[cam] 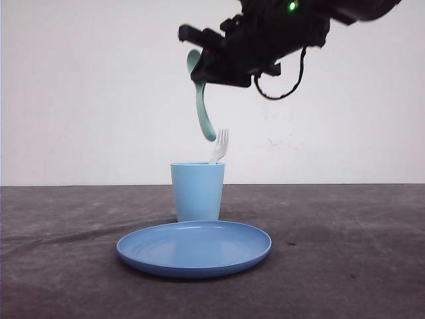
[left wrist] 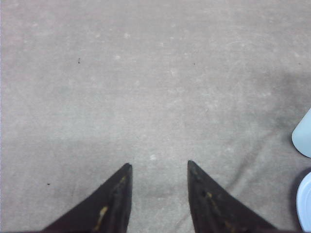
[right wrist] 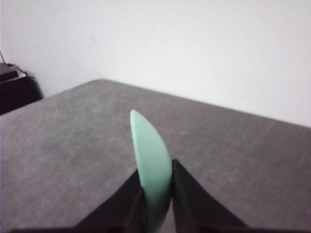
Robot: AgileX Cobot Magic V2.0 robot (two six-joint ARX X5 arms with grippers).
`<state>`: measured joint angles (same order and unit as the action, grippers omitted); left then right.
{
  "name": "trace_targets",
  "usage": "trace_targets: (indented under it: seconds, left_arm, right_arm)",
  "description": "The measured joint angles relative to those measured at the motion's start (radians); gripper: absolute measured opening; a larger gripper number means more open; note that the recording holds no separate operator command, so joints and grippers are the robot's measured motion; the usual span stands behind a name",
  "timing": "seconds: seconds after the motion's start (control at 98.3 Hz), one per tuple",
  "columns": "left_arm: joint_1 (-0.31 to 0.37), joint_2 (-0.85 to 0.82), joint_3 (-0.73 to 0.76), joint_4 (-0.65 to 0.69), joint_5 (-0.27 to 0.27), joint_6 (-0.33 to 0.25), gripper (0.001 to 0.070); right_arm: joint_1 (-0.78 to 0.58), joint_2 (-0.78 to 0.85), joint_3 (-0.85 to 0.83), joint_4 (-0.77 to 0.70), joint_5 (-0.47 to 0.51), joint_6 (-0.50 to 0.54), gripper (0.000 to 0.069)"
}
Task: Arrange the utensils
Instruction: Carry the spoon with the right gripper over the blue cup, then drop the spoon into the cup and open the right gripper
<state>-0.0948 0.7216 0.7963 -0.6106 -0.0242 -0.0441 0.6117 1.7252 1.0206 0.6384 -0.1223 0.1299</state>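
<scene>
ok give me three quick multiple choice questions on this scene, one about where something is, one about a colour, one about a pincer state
1. Where is the white fork?
A. lying on the plate
B. standing in the cup
C. flat on the table

2. What colour is the plate?
A. blue
B. red
C. yellow

3. What is the right pincer doing?
A. open over the plate
B. shut on the fork
C. shut on the mint-green spoon

Answers:
1. B, the tines rise above the cup's rim in the front view.
2. A, the plate in front of the cup is blue.
3. C, the right wrist view shows the fingers closed on the spoon, held in the air above the cup.
</scene>
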Motion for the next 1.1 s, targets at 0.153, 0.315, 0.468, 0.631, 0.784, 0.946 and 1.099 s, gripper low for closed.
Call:
trace_targets:
  seconds: [0.153,0.315,0.468,0.631,0.784,0.946,1.099]
  left_arm:
    - [0.0,0.0,0.0,0.0,0.0,0.0,0.0199]
    - [0.0,0.0,0.0,0.0,0.0,0.0,0.0199]
    - [0.0,0.0,0.0,0.0,0.0,0.0,0.0199]
    - [0.0,0.0,0.0,0.0,0.0,0.0,0.0199]
    - [0.0,0.0,0.0,0.0,0.0,0.0,0.0199]
    - [0.0,0.0,0.0,0.0,0.0,0.0,0.0199]
    - [0.0,0.0,0.0,0.0,0.0,0.0,0.0199]
  right_arm:
    - [0.006,0.044,0.0,0.004,-0.006,-0.003,0.0054]
    - [0.01,0.092,0.0,0.006,-0.006,-0.003,0.0054]
    - [0.01,0.142,0.0,0.007,-0.005,-0.003,0.0054]
    - [0.019,0.164,0.0,0.002,-0.006,-0.003,0.0054]
    - [0.024,0.164,0.0,0.002,-0.006,-0.003,0.0054]
    - [0.03,0.164,0.0,0.002,-0.006,-0.003,0.0137]
    - [0.032,0.164,0.0,0.002,-0.009,-0.003,0.0386]
